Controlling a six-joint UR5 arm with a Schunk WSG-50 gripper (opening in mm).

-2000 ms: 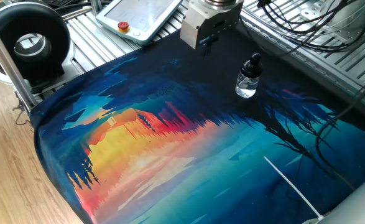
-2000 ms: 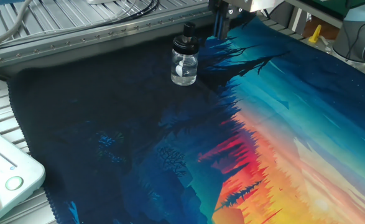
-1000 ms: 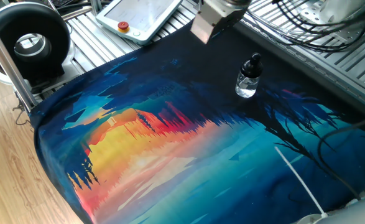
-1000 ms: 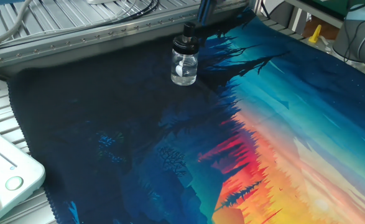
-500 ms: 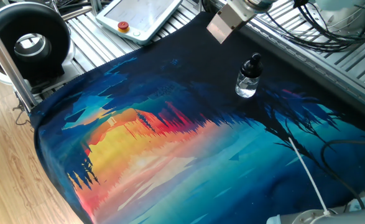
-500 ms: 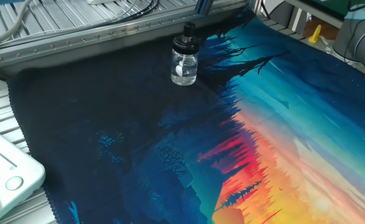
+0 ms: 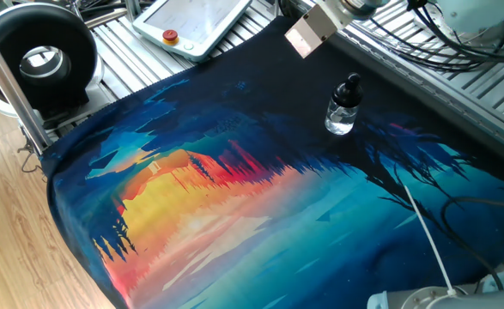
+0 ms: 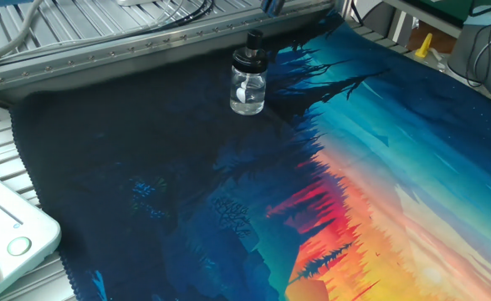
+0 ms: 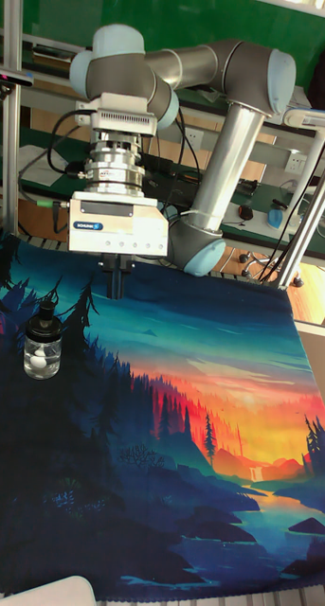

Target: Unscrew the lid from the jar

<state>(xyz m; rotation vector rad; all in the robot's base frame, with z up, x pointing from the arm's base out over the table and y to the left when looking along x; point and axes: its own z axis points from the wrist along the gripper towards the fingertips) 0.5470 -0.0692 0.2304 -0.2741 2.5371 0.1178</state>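
The jar (image 7: pixel 340 114) is a small clear glass bottle standing upright on the dark back part of the colourful mat (image 7: pixel 260 215). The black lid (image 7: pixel 349 86) sits on its neck. The other fixed view shows the jar (image 8: pixel 248 90) and lid (image 8: pixel 251 52) near the mat's far edge. In the tall view the jar (image 9: pixel 42 352) with its lid (image 9: pixel 46 319) stands at the left. My gripper (image 9: pixel 116 281) hangs in the air above and to the right of it, clear of it, fingers together and holding nothing. Only the gripper's pale body (image 7: pixel 310 34) shows in one fixed view.
A white teach pendant (image 7: pixel 196 21) and a black round device (image 7: pixel 41 60) lie behind the mat on the slatted table. Cables (image 7: pixel 458 34) crowd the back right. A thin white cable (image 7: pixel 423 232) crosses the mat's right corner. An aluminium rail (image 8: pixel 128 50) borders the mat.
The gripper has risen and drifted right along the back edge, leaving the other fixed view almost wholly. The jar and lid have not moved.
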